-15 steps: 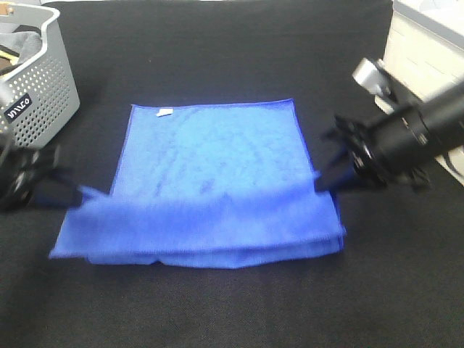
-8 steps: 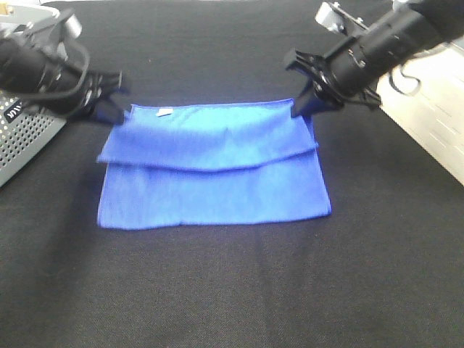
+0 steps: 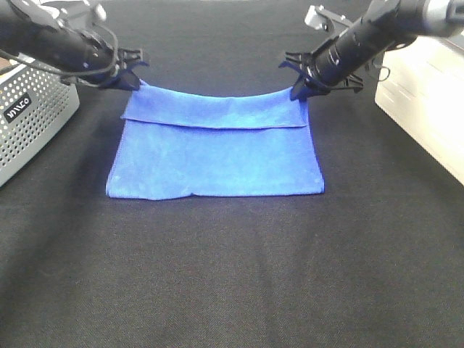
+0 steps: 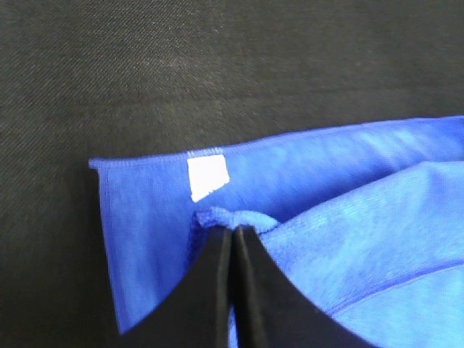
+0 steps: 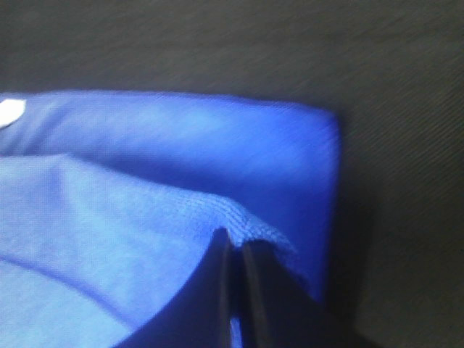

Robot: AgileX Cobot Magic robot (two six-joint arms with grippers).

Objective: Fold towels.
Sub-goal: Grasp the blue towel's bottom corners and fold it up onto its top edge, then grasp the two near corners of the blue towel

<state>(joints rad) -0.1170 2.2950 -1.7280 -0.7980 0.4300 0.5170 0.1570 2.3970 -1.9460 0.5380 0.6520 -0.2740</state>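
Note:
A blue towel (image 3: 217, 156) lies on the black table, folded over on itself. Its top layer hangs between both grippers just above the far edge. My left gripper (image 3: 136, 78) is shut on the towel's top-layer corner at the far left. In the left wrist view (image 4: 233, 230) the fingers pinch the corner above the lower layer with its white tag (image 4: 208, 176). My right gripper (image 3: 298, 90) is shut on the top-layer corner at the far right. The right wrist view (image 5: 235, 246) shows the pinched corner over the lower layer's corner (image 5: 304, 145).
A grey perforated basket (image 3: 32, 116) stands at the far left of the table. A white box (image 3: 424, 94) stands at the right edge. The black cloth table (image 3: 232, 275) spreads out in front of the towel.
Both grippers have carried the towel's near edge up and away to the far edge, laying the top layer over the lower one. The folded towel is now shorter front to back.

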